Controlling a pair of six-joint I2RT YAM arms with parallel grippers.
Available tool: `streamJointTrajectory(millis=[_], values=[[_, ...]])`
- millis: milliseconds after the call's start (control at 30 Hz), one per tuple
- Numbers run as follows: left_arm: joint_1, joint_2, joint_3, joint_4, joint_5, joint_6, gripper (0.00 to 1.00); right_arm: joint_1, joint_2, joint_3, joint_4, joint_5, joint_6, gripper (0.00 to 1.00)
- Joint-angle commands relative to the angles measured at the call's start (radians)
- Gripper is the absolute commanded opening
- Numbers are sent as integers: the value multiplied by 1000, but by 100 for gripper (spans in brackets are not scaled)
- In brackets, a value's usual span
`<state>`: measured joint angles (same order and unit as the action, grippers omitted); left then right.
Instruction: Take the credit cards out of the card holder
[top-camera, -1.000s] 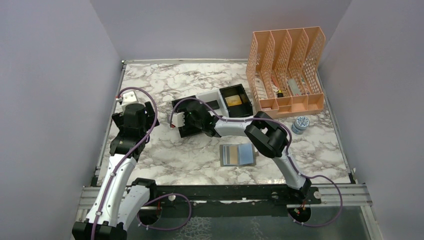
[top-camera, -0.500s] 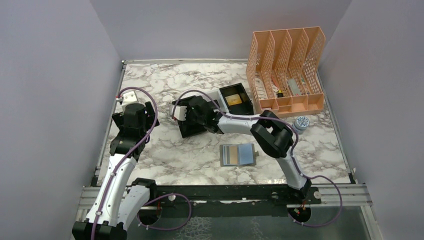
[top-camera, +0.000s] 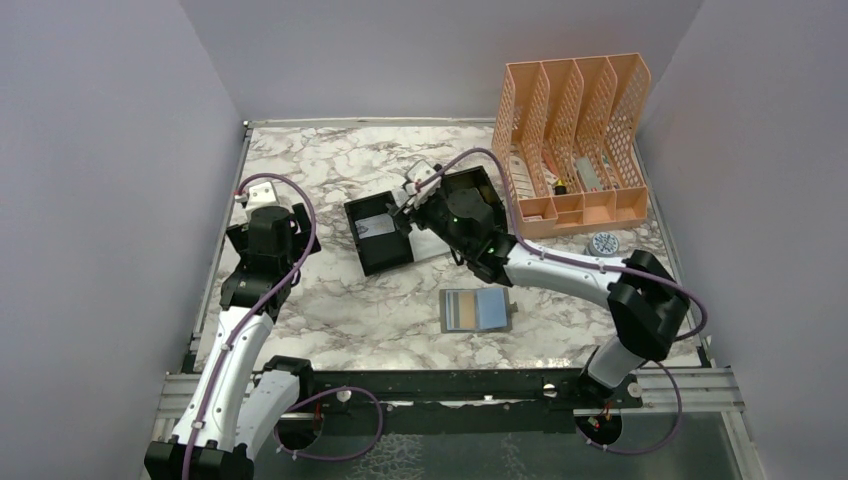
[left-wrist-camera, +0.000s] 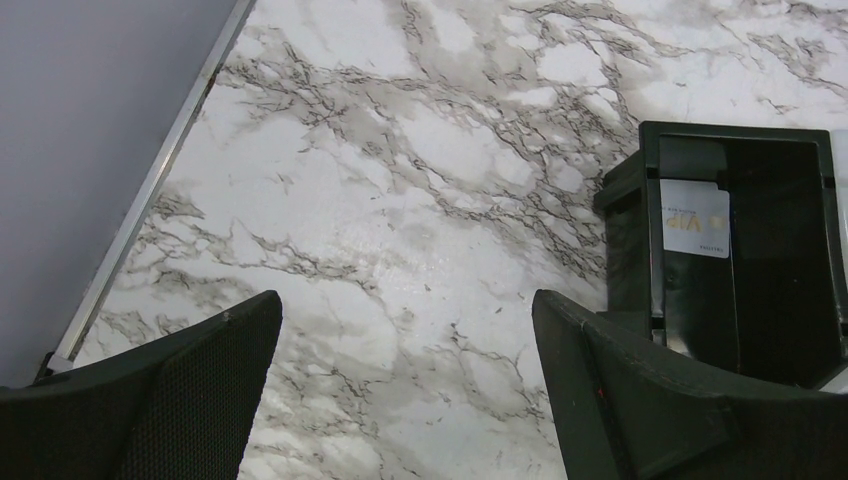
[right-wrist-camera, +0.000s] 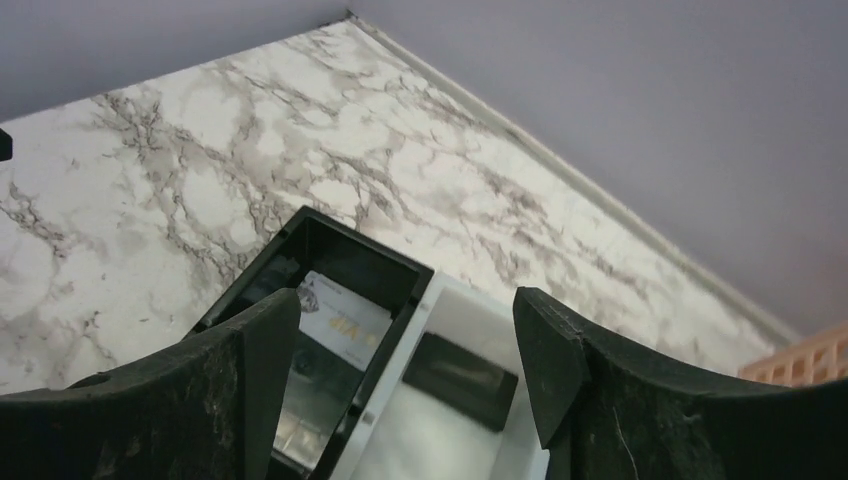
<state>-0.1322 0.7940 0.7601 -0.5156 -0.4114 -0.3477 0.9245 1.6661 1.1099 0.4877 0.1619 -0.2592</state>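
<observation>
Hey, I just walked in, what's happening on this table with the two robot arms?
The right tool hangs open and empty over the black-and-white tray, where a pale card lies in the leftmost black compartment. The card holder lies open on the marble table nearer the arm bases, touched by neither arm. Stripes on one panel may be cards not yet pulled out. The left tool sits open and idle over the table to the left.

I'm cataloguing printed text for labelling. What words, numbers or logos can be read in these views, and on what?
"VIP": on the pale card lying in the black tray compartment, upside down in the left wrist view.
Fine print line on that card: too small to read.
Card holder, round tin, items in the peach rack: nothing legible.
</observation>
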Motion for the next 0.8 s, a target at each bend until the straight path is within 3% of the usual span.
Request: streamJointTrajectory(millis=[0,167,433,533,767], values=[[4,1,-7,26,84,39,99,-9,-93,-100,-104,174,288,79],[4,-4,-10,28,107,50,99,-10,-206,-179,-349,249,539,79],[3,8,-15,35,107,50,99,-10,-364,-323,-641,146,871,71],[3,19,-15,36,109,49,99,-9,-384,-393,-660,70,924,63],[4,36,-15,39,126,49,99,-9,-302,-400,-739,26,950,57]])
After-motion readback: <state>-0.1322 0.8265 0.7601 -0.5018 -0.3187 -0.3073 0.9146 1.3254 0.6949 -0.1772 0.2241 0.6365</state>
